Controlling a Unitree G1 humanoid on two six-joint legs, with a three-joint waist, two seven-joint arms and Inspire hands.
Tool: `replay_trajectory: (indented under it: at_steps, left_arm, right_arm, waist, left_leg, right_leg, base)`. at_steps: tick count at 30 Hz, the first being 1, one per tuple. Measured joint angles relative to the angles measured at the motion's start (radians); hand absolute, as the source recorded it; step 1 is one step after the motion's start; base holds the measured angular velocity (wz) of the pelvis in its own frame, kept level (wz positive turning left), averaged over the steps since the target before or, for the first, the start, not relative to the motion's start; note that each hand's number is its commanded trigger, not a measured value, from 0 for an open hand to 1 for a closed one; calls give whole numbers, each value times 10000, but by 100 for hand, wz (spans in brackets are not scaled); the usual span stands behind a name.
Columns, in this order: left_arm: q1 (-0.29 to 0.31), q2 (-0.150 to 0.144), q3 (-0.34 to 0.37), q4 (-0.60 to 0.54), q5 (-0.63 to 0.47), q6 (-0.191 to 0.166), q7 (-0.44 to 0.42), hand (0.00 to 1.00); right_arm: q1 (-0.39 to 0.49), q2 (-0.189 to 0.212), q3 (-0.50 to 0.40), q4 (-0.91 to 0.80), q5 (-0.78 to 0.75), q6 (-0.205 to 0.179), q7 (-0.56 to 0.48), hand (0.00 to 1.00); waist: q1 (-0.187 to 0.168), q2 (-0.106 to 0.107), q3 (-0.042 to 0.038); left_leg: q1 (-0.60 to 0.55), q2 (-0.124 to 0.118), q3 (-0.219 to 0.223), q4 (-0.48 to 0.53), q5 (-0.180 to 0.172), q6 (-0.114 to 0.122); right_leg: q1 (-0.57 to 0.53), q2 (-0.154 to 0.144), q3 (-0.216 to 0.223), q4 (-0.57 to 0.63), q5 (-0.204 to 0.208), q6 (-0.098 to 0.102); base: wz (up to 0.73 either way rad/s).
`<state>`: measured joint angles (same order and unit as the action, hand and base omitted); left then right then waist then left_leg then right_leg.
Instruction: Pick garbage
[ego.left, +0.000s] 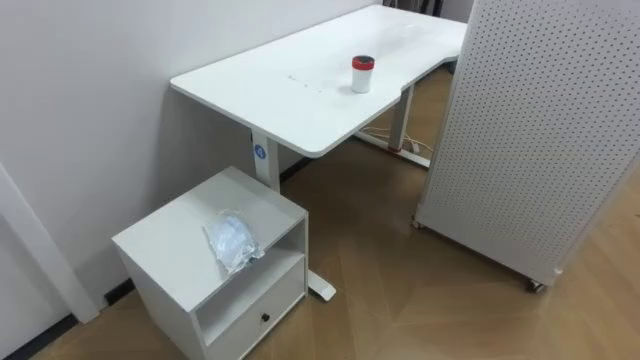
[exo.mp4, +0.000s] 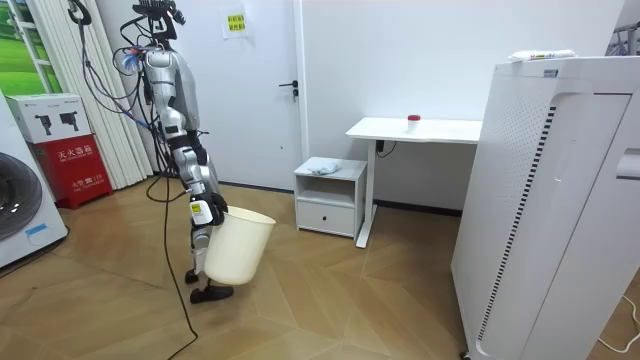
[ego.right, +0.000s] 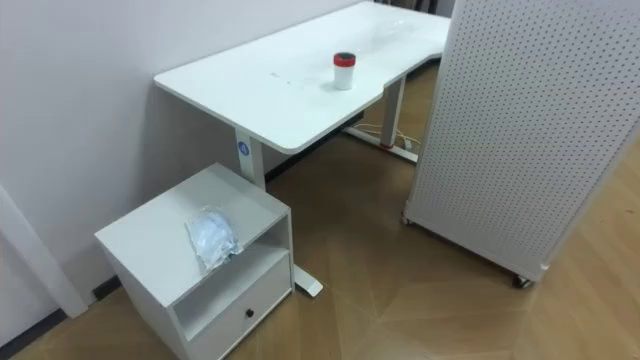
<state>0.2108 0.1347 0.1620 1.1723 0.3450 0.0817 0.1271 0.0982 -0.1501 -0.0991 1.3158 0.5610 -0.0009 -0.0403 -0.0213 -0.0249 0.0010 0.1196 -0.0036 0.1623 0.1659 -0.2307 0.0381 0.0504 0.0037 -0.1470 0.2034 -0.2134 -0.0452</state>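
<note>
One crumpled plastic bag (ego.left: 232, 243) lies on the small cabinet (ego.left: 170, 232) at the robot's eleven o'clock, well apart; its right hand (exo.mp4: 203, 212) grips the white bin (exo.mp4: 240, 250) by the rim.

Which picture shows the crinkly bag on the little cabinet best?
The left eye view: the bag lies close on the cabinet, wrinkles plain. The right eye view looks nearly the same; the room view shows a pale lump.

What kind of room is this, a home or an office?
Probably a room set up as a mix of home and office: a white desk and a small cabinet stand by the wall, a washing machine sits at the room view's left, and the floor is wood.
</note>
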Motion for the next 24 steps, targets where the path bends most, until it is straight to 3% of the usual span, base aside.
replay_trajectory:
  at_steps: [6,16,19,21,22,24]
  left_arm:
    - [15,-2,2,-32,8,1,-8,0]
    - [12,5,52,-35,-3,-4,5,0]
    - [-18,45,219,-18,-16,4,5,0]
    - [-11,101,308,37,-16,27,-21,0]
    - [6,116,310,46,-17,46,-32,0]
    - [14,111,289,3,-79,123,-111,0]
  right_arm:
    - [-17,-1,0,-24,-217,-67,85,100]
    - [-11,-26,0,-57,-221,22,135,100]
    - [-105,-71,-10,-9,-267,94,330,100]
    - [-177,-141,-14,-42,-726,210,536,100]
    - [-188,-143,-13,-78,-860,228,551,100]
    - [-187,-158,98,-91,-870,213,585,100]
  waist:
    - [19,-97,42]
    - [127,-92,1]
    - [135,-168,28]
    - [228,-141,44]
    - [257,-164,51]
    - [294,-233,35]
  left_leg:
    - [-24,1,-3,1,0,0]
    - [-101,8,-4,259,-30,-50]
    - [-344,104,-8,789,-258,-116]
    - [-800,318,-7,1948,-756,-207]
    - [-940,375,4,2330,-854,-239]
    - [-1742,608,24,4115,-1017,-405]
  right_leg:
    - [2,-5,-51,-28,0,-1]
    - [7,-40,-118,41,-20,-28]
    - [-74,-30,-209,287,-187,-94]
    - [-357,28,-219,972,-553,-197]
    - [-396,36,-217,1143,-644,-226]
    - [-590,20,-215,1766,-1091,-393]
  base:
    - [0]
    - [0]
    - [5]
    - [-6]
    - [-5]
    - [6]
